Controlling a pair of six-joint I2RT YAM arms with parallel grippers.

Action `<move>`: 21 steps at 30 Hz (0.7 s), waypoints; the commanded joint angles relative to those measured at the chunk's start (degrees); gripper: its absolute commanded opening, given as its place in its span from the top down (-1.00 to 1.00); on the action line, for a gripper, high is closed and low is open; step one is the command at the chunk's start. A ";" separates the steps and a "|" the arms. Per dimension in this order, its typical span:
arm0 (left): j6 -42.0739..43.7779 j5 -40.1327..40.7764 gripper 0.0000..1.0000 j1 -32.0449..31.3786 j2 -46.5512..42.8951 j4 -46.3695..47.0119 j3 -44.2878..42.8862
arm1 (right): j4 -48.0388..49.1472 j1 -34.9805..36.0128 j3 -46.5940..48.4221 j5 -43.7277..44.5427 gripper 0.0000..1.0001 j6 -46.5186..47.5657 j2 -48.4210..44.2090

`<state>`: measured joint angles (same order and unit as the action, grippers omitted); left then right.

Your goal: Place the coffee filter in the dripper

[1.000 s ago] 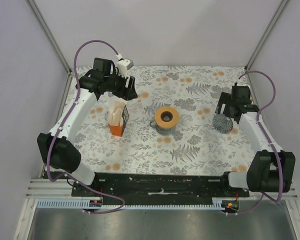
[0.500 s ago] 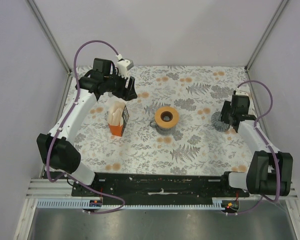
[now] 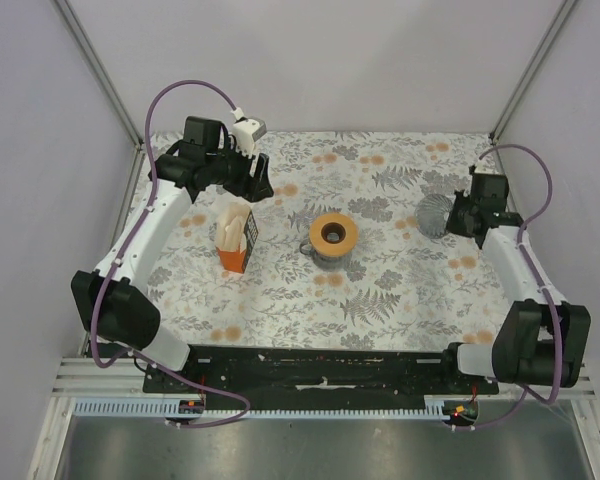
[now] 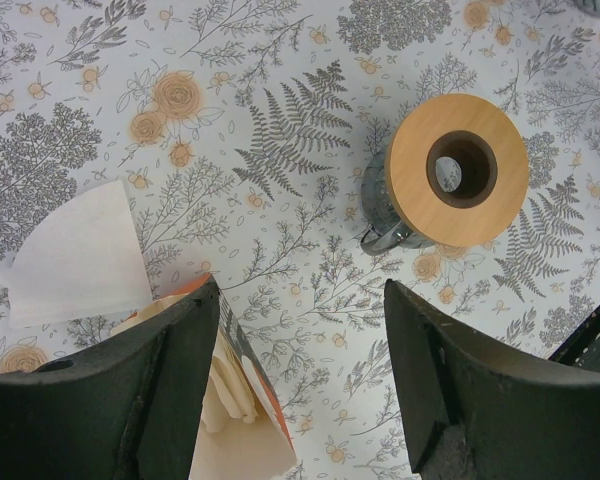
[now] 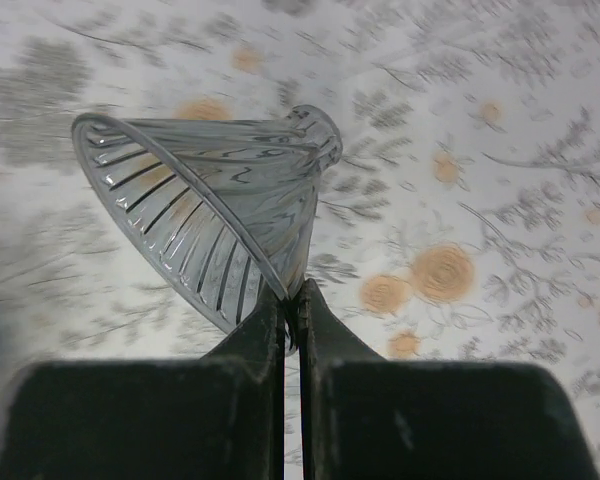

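Note:
The dripper [image 3: 433, 213], a smoky ribbed cone, hangs tilted at the right side of the table. My right gripper [image 3: 460, 216] is shut on its rim; in the right wrist view the fingers [image 5: 292, 300] pinch the thin wall of the dripper [image 5: 205, 215] above the cloth. Cream coffee filters [image 3: 237, 222] stand in an orange box [image 3: 234, 256] at the left. My left gripper [image 3: 256, 188] hovers just beyond the box, open and empty. In the left wrist view one coffee filter [image 4: 78, 265] fans out beside the gripper [image 4: 300, 300], with more filters in the box [image 4: 242, 350] behind the left finger.
A glass jug with a handle and a round wooden lid with a centre hole [image 3: 333, 236] stands mid-table, also in the left wrist view [image 4: 458, 170]. The floral cloth [image 3: 380, 290] covers the table. Frame posts and walls enclose the back and sides.
My right gripper closed on the dripper's rim and carried it off the cloth, back and slightly left. The left arm has barely moved.

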<state>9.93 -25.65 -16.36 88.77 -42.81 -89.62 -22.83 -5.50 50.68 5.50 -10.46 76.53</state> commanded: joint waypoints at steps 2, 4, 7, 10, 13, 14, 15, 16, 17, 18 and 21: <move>0.97 -1.77 -0.45 0.01 -1.23 1.06 -1.34 | -11.42 0.13 18.72 -27.50 1.00 -2.46 -3.32; 0.88 -2.04 -0.45 0.01 -1.23 1.15 -1.34 | -16.25 1.18 23.30 -34.21 1.00 -3.77 -2.62; 0.79 -2.56 -0.45 0.01 -1.15 0.97 -1.26 | -23.38 7.31 29.64 -35.20 1.00 -2.12 -0.95; -0.26 -3.61 -0.45 0.01 -0.71 0.97 -1.34 | -27.52 12.95 33.43 -41.07 1.00 -1.32 2.29; -3.50 -4.93 -0.45 -0.08 -0.18 1.15 -1.34 | -29.29 17.70 35.45 -43.12 1.00 -0.35 6.25; -4.65 -6.07 -0.45 -0.08 -0.09 1.67 -0.99 | -29.46 18.50 35.63 -42.85 1.00 -0.35 7.30; -5.88 -7.04 -0.45 -0.16 -0.26 2.20 -0.38 | -29.47 19.37 35.72 -43.37 1.00 -0.44 8.27; -7.02 -7.92 -0.46 -0.08 -0.35 3.16 0.41 | -29.38 19.91 35.81 -43.90 1.00 -0.53 9.33; -8.51 -8.62 -0.46 -0.25 -0.70 4.21 1.37 | -29.38 20.69 35.90 -44.51 1.00 -0.44 10.47; -9.31 -9.32 -0.47 -0.60 -0.79 5.27 2.43 | -29.46 21.57 36.07 -44.78 1.00 -0.61 11.44; -12.21 -9.95 -0.52 -2.79 -1.15 8.35 5.50 | -29.29 23.33 36.77 -45.40 1.00 -0.97 14.43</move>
<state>3.86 -32.01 -16.84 88.75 -39.59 -87.59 -51.35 16.05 84.60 -35.97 -11.33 89.12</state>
